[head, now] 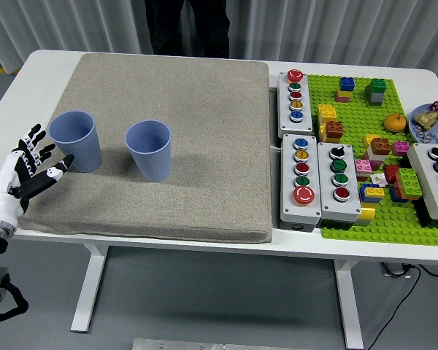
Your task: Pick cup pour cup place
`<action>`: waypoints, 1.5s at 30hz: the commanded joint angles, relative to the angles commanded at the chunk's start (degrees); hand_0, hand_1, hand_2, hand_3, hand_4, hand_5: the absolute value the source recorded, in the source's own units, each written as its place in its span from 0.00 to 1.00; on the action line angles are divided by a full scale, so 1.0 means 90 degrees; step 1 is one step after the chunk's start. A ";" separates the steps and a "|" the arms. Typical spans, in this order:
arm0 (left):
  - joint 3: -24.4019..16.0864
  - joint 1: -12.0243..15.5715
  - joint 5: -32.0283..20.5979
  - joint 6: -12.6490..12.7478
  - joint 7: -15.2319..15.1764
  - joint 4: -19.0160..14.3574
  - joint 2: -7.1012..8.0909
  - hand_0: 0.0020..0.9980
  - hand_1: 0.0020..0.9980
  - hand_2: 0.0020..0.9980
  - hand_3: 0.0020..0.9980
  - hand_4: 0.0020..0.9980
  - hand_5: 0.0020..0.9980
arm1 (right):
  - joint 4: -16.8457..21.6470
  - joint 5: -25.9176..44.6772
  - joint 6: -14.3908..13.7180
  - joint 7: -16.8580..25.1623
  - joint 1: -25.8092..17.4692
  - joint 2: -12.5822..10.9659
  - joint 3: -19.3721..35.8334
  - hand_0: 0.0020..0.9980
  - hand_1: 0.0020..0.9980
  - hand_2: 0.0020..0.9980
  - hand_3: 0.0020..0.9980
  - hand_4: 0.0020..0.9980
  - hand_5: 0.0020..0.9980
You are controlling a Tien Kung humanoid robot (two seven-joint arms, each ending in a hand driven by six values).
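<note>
1. White table (29, 62) on white legs, grey floor beneath, pale pleated curtain along the far side.
2. Thick grey-beige mat (197, 102) covering the table's left and middle.
3. Two blue cups upright on the mat, apart: left cup (76, 141) near the mat's left edge, right cup (148, 149) beside it toward the middle.
4. Left hand (31, 169) at the mat's left edge, fingers spread, holding nothing, thumb tip just beside the left cup.
5. Green baseplate (350, 219) with coloured bricks at right, grey button boxes (299, 179) between it and the mat.
6. Dark-clothed person (187, 25) standing behind the far edge.
</note>
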 joint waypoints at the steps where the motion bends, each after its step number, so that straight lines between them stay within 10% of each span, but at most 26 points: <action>1: 0.0003 -0.0003 0.0001 0.0003 -0.0001 0.0013 -0.0002 0.87 0.87 1.00 1.00 0.82 0.19 | 0.0000 0.0013 -0.0001 0.0003 -0.0002 -0.0001 -0.0009 0.74 0.71 0.73 0.64 0.20 0.45; 45: 0.0341 -0.0552 0.0107 0.0102 -0.0022 0.0468 -0.0065 0.87 0.87 1.00 1.00 0.85 0.27 | 0.0000 0.0121 -0.0012 0.0037 -0.0037 0.0015 -0.0068 0.74 0.71 0.73 0.64 0.21 0.44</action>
